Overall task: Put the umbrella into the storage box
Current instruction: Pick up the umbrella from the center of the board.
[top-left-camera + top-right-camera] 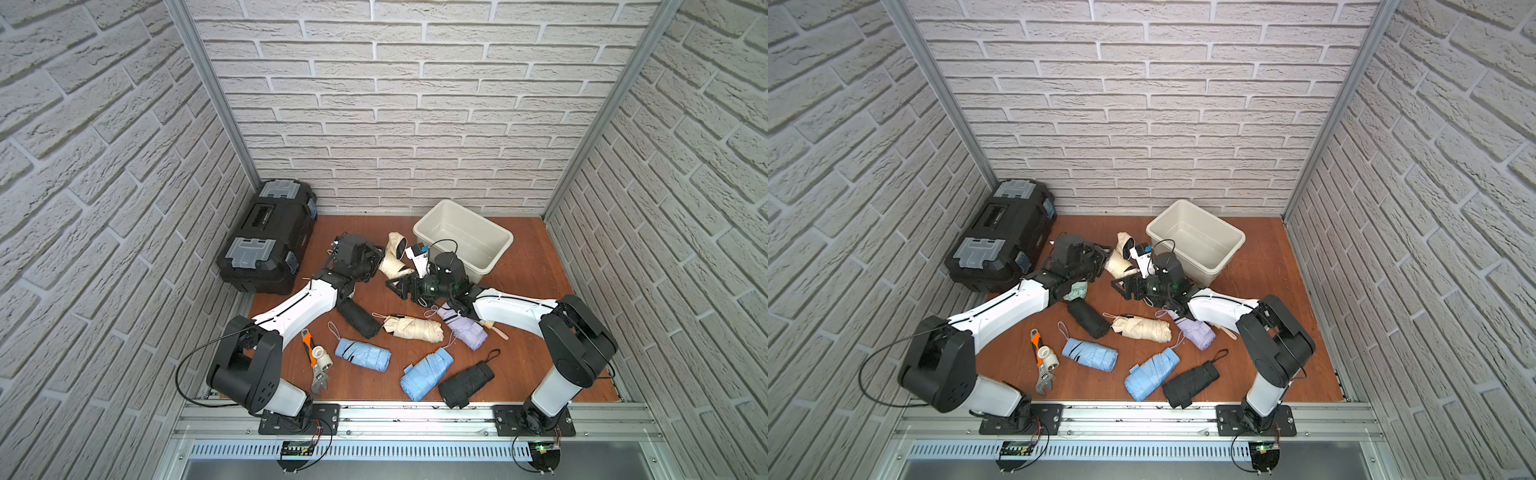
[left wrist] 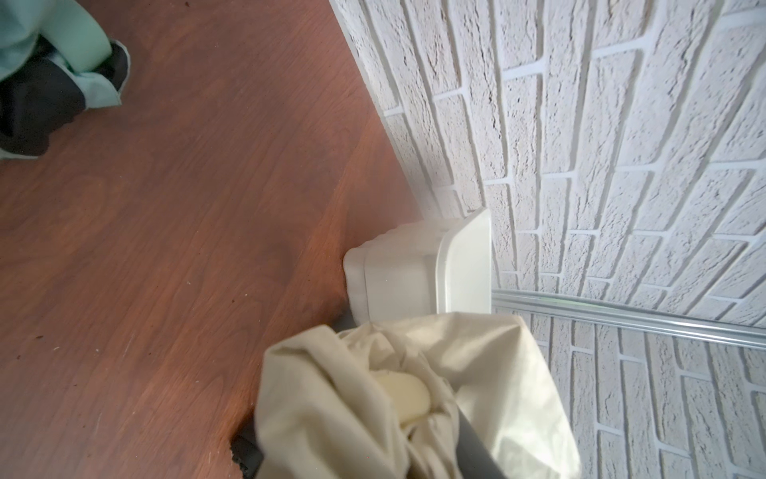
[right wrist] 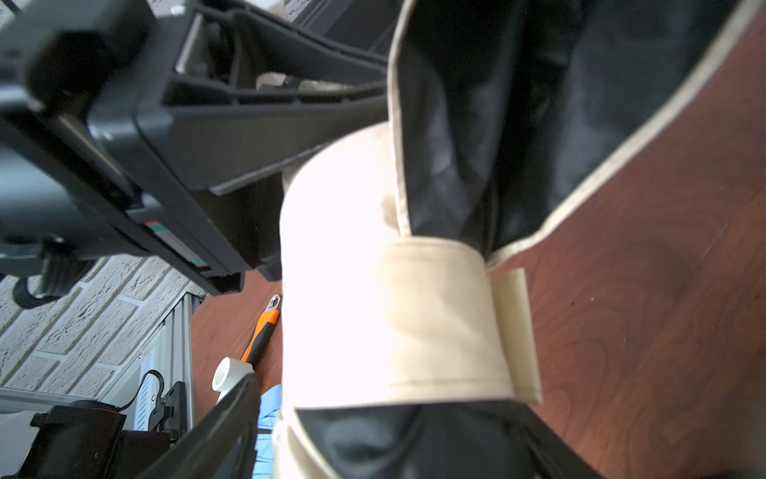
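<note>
The cream umbrella (image 1: 389, 262) looks light and floppy. The left tool (image 2: 364, 448) pinches its loose cloth; the strapped middle looks firmer. The right tool (image 1: 398, 286) is spread.

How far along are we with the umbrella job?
Done: nothing yet; the storage box is empty. In hand: the left end effector grips a cream umbrella beside the box; the right end effector is open beside it. Remaining: carry it over the rim and release.

No writing, brand or number can be read. A red-and-green strip (image 3: 174, 244) on a black housing (image 3: 124, 137), left of centre in the right wrist view, is too blurred to read.
</note>
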Robot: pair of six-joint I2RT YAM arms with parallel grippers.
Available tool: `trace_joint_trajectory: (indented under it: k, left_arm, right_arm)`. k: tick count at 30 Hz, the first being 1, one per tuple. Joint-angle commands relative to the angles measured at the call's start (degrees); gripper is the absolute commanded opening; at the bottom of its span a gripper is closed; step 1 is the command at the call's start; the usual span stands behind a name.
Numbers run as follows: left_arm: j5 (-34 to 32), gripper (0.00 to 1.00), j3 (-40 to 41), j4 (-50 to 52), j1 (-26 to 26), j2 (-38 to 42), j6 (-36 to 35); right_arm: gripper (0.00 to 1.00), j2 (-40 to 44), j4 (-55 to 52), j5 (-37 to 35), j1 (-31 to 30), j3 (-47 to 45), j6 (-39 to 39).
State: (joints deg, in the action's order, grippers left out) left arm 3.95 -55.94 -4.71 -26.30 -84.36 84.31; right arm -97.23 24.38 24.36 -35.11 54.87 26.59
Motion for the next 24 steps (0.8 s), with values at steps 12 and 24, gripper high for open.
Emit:
trace_joint_trajectory:
  k: [12, 24]
  left_arm:
    - [-4.4, 0.52, 1.7, -0.4, -1.7, 7.2, 5.5]
    - [-11.1, 0.98, 1.0, 7.1, -0.2, 12.8, -12.9]
  right_arm:
    - [0.4, -0.1, 4.6, -0.2, -1.4, 4.0, 1.9]
    - [0.25, 4.3, -8.6, -1.7, -1.7, 5.7, -2.8]
